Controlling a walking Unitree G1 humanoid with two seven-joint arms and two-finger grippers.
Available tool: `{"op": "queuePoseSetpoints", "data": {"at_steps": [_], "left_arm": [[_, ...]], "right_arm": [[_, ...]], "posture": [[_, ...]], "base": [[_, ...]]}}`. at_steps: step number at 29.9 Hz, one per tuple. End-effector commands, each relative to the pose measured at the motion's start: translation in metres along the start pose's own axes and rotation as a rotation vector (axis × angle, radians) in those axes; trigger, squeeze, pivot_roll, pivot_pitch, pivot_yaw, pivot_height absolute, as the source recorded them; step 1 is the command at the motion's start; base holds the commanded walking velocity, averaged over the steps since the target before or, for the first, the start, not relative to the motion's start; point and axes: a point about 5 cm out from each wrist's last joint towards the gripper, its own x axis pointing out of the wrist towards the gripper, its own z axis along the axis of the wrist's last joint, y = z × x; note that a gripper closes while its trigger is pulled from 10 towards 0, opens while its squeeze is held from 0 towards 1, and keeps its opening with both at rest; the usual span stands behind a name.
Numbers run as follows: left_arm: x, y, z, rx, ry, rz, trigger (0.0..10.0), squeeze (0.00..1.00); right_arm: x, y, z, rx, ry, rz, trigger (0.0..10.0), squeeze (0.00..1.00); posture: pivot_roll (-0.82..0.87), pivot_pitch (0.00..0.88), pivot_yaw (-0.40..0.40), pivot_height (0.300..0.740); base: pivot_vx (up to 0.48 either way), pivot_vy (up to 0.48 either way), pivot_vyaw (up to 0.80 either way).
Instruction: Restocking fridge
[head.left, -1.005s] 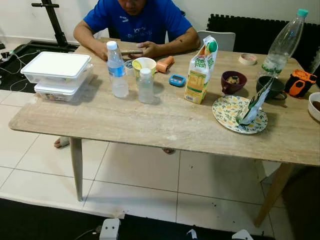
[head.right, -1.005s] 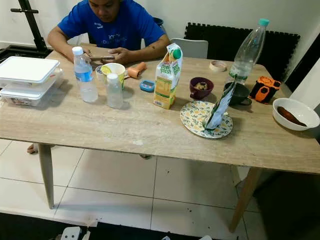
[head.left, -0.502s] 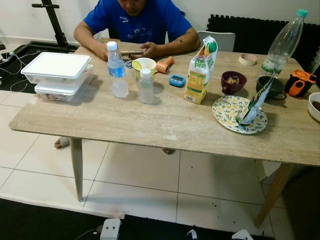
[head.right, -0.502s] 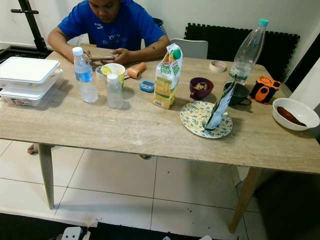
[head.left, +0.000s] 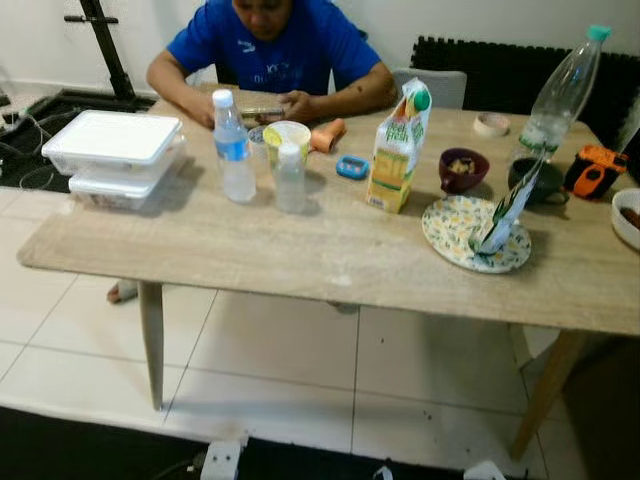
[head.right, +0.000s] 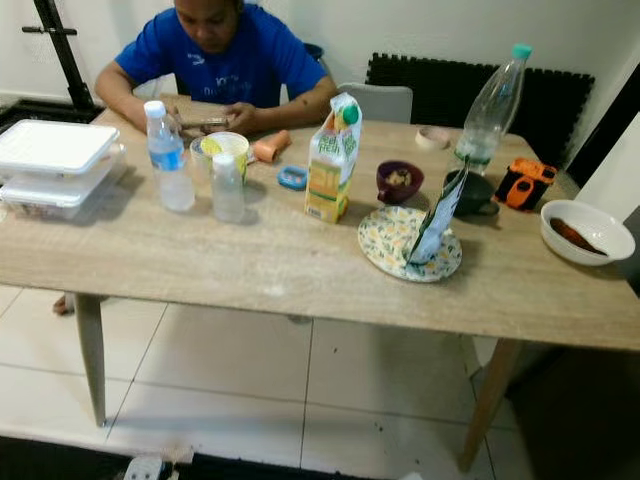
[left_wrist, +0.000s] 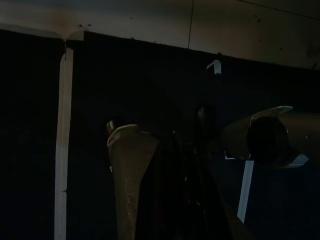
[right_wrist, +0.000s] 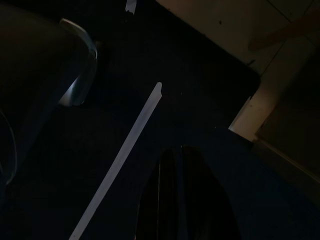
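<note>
Table (head.left: 330, 255) held the restock items, grouped toward the far half near a seated person (head.left: 275, 45) in a blue shirt, probably staged there for carrying to the fridge. Juice carton (head.left: 393, 150) stood upright near the middle, two water bottles (head.left: 232, 150) upright to its left, stacked lidded containers (head.left: 115, 150) at the left end. Patterned plate (head.left: 450, 235) sat right of the carton with a green pouch (head.left: 508, 210) propped on it; big clear bottle (head.left: 560, 85) stood at the far right. Both arms hung idle, low over a dark floor mat (right_wrist: 125, 65). Left gripper (left_wrist: 187, 165) and right gripper (right_wrist: 175, 195) looked along dark fingers; fingers appeared close together, holding nothing. Carton and bottles were well apart from either gripper, up on the table. Judged: approach step, nothing picked yet.
</note>
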Motion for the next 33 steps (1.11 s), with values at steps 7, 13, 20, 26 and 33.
{"op": "queuePoseSetpoints", "data": {"at_steps": [7,13,20,26,33], "left_arm": [[-0.0048,0.0006,-0.0203,-0.007,0.079,-0.004,10.0,0.0],[-0.0049,0.001,-0.0203,-0.03,0.07,0.012,10.0,0.0],[-0.0043,-0.0008,-0.0193,-0.002,0.076,-0.014,10.0,0.0],[-0.004,-0.0002,-0.0188,-0.035,0.061,0.01,10.0,0.0],[-0.0041,0.0,-0.0187,-0.033,0.061,0.011,10.0,0.0]], "right_arm": [[-0.0003,0.0026,-0.0036,0.009,0.01,0.003,10.0,0.0],[-0.0003,0.0029,-0.0036,0.009,0.009,0.003,10.0,0.0],[-0.0002,0.0029,-0.0033,0.009,0.008,0.003,10.0,0.0],[-0.0003,0.0025,-0.0032,0.011,0.006,0.002,10.0,0.0],[-0.0004,0.0022,-0.0035,0.009,0.006,0.003,10.0,0.0]], "posture": [[-0.04,0.106,-0.051,0.74],[-0.04,0.106,-0.051,0.74],[-0.04,0.105,-0.05,0.74],[-0.04,0.106,-0.053,0.74],[-0.04,0.105,-0.053,0.74]], "base": [[0.252,0.0,0.0],[0.226,0.0,0.0],[0.0,-0.116,0.0],[0.0,-0.197,0.0],[0.0,0.0,0.0]]}}
